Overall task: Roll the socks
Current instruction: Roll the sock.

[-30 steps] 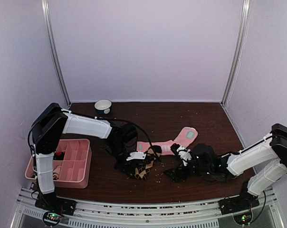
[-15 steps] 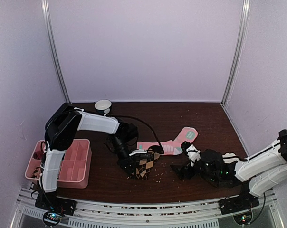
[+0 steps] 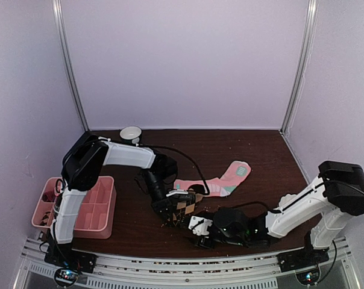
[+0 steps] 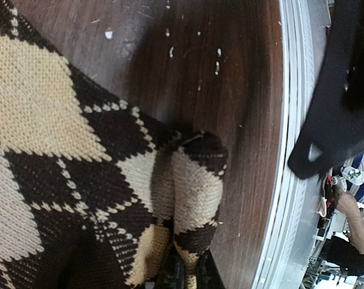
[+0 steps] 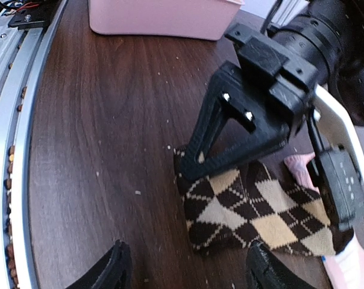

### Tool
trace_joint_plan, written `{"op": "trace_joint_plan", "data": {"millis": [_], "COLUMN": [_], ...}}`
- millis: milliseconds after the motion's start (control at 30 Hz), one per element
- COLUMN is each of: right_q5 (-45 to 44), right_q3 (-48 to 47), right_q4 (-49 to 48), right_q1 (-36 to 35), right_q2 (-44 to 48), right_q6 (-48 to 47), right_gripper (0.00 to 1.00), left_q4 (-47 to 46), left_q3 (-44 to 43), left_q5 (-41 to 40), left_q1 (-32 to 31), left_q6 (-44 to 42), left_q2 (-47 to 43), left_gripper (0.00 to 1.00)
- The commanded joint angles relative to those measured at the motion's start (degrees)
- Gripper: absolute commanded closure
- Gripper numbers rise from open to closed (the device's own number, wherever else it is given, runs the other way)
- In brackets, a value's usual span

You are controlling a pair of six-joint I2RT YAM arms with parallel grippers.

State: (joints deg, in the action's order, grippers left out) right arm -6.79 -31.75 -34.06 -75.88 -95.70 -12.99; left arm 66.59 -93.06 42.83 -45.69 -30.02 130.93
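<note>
The brown-tan argyle sock [image 3: 183, 209] lies flat on the dark table [image 3: 254, 150], near the front. My left gripper [image 3: 172, 206] comes down on its left end and is shut on a pinched fold of the knit [image 4: 194, 180]. In the right wrist view that gripper [image 5: 194, 165] clamps the sock's corner while the rest of the argyle sock [image 5: 254, 211] spreads to the right. My right gripper [image 5: 187, 259] hovers low just in front of the sock, open, with nothing between its fingers [image 5: 112, 268]. The pink sock with mint toe and heel [image 3: 221, 179] lies behind the argyle one.
A pink divided tray [image 3: 94, 208] sits at the left front, also visible as the pink tray [image 5: 164, 15] in the right wrist view. A small white bowl [image 3: 131, 133] stands at the back left. The metal rail [image 5: 13, 120] runs along the near edge. Crumbs dot the wood.
My right arm has swung left from beside the pink sock to low in front of the argyle sock. The left gripper kept its hold and shifted slightly.
</note>
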Motion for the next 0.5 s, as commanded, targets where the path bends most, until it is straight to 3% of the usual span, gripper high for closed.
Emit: {"op": "trace_joint_plan", "data": {"millis": [0, 167, 467], "right_q5": [3.5, 6.11, 5.7], "right_q3": [-6.22, -10.85, -13.48], "right_q4": [5.83, 8.79, 10.97], "right_q1": [0.67, 2.6, 4.74], "right_q2": [-5.02, -9.43, -12.48], "right_q6": [-7.46, -10.08, -11.79], "right_gripper": [0.4, 0.49, 0.55], "left_q4": [-2.71, -2.62, -2.38], "left_q3": [0.01, -0.11, -0.11], "left_q5": [-9.33, -9.08, -9.19], "left_q1": [0.03, 0.07, 0.03], "left_q6": [0.84, 0.5, -0.36], "left_q2": [4.12, 4.22, 4.42], "left_gripper": [1.0, 1.0, 1.0]}}
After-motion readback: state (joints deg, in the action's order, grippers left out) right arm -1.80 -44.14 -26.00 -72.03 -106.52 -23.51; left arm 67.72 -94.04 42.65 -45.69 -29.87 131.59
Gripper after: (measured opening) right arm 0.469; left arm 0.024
